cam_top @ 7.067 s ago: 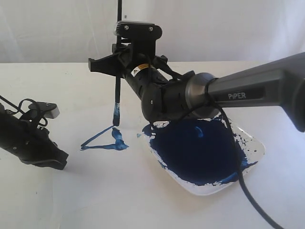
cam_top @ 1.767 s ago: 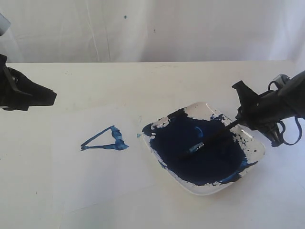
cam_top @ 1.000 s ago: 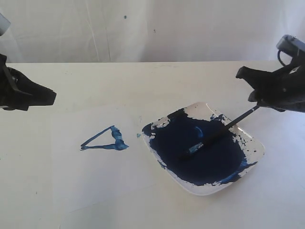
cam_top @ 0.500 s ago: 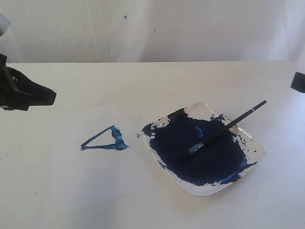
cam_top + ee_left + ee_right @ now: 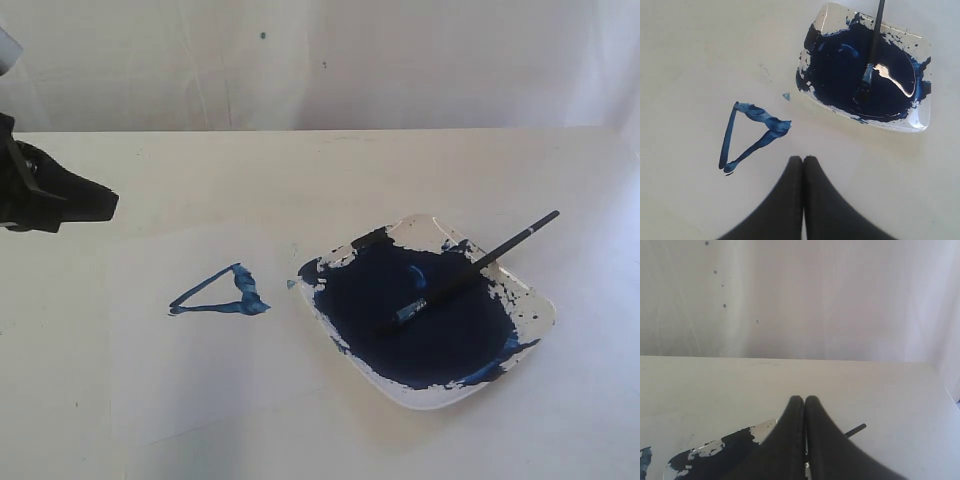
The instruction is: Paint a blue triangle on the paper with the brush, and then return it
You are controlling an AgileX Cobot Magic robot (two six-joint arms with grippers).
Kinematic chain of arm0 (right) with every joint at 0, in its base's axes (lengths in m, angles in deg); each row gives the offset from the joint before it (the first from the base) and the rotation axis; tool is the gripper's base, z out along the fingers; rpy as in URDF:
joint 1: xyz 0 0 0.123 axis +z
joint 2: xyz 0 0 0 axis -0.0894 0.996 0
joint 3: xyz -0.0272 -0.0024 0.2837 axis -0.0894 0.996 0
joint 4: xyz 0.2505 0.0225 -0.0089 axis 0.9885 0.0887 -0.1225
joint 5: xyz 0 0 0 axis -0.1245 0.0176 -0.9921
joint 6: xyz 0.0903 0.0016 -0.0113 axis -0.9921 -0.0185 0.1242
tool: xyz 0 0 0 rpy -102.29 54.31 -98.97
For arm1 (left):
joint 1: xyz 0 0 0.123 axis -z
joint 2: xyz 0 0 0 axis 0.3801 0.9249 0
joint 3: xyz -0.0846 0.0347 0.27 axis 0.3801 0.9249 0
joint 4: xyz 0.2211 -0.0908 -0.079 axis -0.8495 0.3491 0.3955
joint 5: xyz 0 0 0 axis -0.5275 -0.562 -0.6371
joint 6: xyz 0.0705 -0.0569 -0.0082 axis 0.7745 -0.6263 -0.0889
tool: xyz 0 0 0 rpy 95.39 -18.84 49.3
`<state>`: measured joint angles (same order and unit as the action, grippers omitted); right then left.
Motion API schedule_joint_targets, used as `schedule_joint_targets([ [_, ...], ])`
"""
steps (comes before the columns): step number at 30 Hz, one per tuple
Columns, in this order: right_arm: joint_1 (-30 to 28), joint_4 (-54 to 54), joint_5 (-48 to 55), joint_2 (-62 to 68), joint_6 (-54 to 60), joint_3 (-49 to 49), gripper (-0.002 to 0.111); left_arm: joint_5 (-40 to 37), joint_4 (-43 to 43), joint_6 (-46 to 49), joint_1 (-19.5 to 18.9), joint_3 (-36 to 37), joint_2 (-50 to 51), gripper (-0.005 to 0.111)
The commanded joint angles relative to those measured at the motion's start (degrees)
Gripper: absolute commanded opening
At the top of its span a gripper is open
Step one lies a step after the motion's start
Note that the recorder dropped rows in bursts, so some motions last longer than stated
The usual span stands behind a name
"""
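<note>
The blue triangle [image 5: 215,295] is a thin outline on the white paper [image 5: 200,380], and it also shows in the left wrist view as the triangle [image 5: 747,135]. The black-handled brush [image 5: 470,270] lies free in the paint dish [image 5: 540,300], its tip in the dark-blue pool and its handle end past the rim. My left gripper [image 5: 105,205] hangs at the far left, shut and empty; in its own view the gripper [image 5: 803,159] stays short of the triangle. My right gripper [image 5: 804,399] is shut and empty, with the brush handle end [image 5: 857,429] behind it. It is outside the exterior view.
The paint dish [image 5: 920,115] holds a large dark-blue pool and sits right of the paper. A white backdrop stands behind the white table [image 5: 330,170]. A small blue speck [image 5: 786,96] lies between the triangle and the dish.
The right gripper has drawn away to the right, out of the exterior view, and its jaws have closed. The brush has been set down in the dish. The left arm has risen.
</note>
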<state>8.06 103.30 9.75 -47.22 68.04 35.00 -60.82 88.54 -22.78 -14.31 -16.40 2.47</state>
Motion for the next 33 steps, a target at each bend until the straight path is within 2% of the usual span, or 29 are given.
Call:
schedule_joint_targets([
  [1, 0.1, 0.2, 1.9, -4.7, 0.6, 2.4, 0.0, -0.6, 1.1, 0.1, 0.1, 0.1, -0.5, 0.0],
  [9, 0.1, 0.2, 4.6, -13.6, 0.6, 3.4, 0.0, -0.4, 1.1, 0.1, 0.1, -0.1, -3.1, 0.0],
  [15, 0.1, 0.2, 7.1, -18.3, 0.6, 3.4, 0.0, -0.3, 1.1, 0.1, 0.1, -0.1, -12.0, 0.0],
  [24, 0.1, 0.2, 16.5, -19.0, 0.6, 3.4, 0.0, -0.3, 1.1, 0.1, 0.1, -0.1, -25.6, 0.0],
  [33, 0.1, 0.2, 16.6, -19.0, 0.6, 3.4, 0.0, -0.3, 1.2, 0.1, 0.1, -0.1, -26.6, 0.0],
])
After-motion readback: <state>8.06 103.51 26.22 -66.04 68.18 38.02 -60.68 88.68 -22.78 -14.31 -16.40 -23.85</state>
